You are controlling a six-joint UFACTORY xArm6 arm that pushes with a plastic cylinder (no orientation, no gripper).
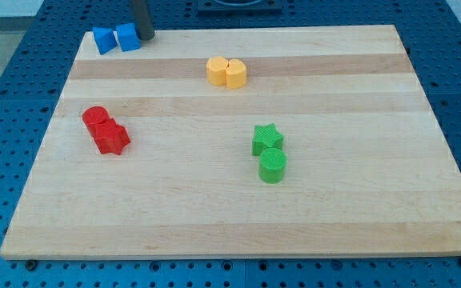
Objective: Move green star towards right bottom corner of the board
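Observation:
The green star [266,138] lies right of the board's middle, touching a green cylinder [272,166] just below it. My tip [146,37] stands at the view's top left, at the board's far edge, right beside the right one of two blue blocks [127,37]. The tip is far from the green star, up and to the left of it.
The second blue block [103,40] sits left of the first. Two yellow blocks [226,72] touch each other at the top middle. A red cylinder [96,118] and a red star [112,138] sit together at the left. The wooden board [358,216] lies on a blue perforated table.

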